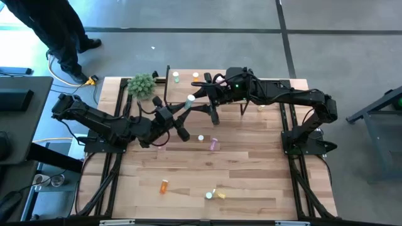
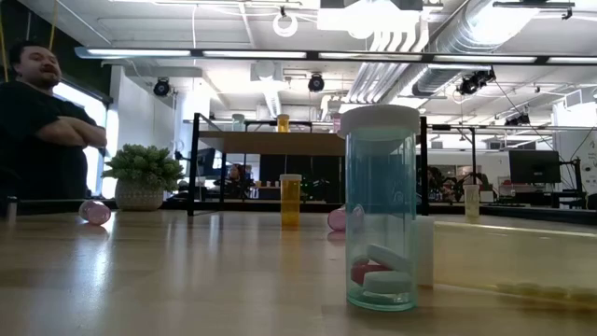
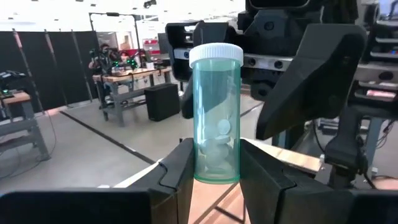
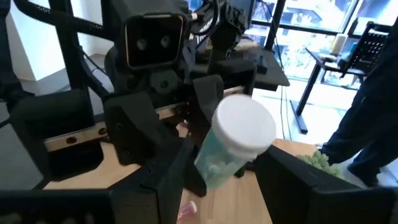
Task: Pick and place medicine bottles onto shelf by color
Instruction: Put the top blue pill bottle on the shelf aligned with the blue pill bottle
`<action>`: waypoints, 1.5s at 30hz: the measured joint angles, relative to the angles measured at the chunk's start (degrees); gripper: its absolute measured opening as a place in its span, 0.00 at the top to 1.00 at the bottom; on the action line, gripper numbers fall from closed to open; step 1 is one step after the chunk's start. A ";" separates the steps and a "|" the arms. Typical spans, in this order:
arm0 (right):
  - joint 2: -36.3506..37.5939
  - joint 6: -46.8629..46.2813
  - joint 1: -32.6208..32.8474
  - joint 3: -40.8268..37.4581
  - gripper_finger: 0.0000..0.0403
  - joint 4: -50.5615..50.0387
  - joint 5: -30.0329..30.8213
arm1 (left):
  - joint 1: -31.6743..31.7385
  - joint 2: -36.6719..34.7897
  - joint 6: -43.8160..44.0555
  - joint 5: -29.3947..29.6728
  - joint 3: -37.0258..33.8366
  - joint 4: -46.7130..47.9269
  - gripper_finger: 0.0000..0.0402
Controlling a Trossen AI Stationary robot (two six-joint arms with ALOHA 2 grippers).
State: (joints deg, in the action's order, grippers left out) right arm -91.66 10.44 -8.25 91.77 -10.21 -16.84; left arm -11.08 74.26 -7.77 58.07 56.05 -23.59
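My left gripper (image 1: 181, 110) is shut on a green medicine bottle (image 3: 215, 112) with a white cap, held in the air over the table's far middle, in front of the shelf (image 1: 217, 80). My right gripper (image 1: 205, 100) is open. Its fingers stand on either side of the same bottle's capped end (image 4: 244, 127); I cannot tell if they touch it. A green bottle (image 1: 176, 76) and an orange bottle (image 1: 196, 76) stand on the shelf. More bottles stand or lie on the table: pink (image 1: 214, 144), orange (image 1: 164, 186) and yellow (image 1: 220, 194). My left gripper pinches the green bottle's lower end (image 3: 215, 169) between its two fingers (image 3: 179, 169). The bottle sticks out beyond the fingertips, cap away from the gripper and toward my right gripper. It is lifted clear of the table.
A green bushy plant (image 1: 142, 85) stands at the table's far left corner beside the shelf. In the low view a green bottle (image 2: 380, 210) stands close to the camera and an orange one (image 2: 291, 199) farther back. A person (image 2: 37, 121) stands beyond the table's far left.
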 joint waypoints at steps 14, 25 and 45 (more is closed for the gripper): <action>-0.02 -1.43 -0.04 0.00 0.71 0.99 0.37 | 3.17 0.00 -0.18 -4.84 0.00 -0.63 0.75; 0.00 -1.45 0.00 0.04 0.75 0.49 0.12 | 4.01 0.00 -1.05 -8.09 -0.02 -0.63 0.75; -0.17 -2.49 -0.11 0.04 0.75 -4.98 4.58 | 4.01 0.00 -1.31 -8.16 -0.02 5.46 0.58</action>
State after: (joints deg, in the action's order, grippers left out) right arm -91.83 7.94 -8.36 91.81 -15.19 -12.26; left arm -7.07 74.26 -9.08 49.91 56.03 -18.13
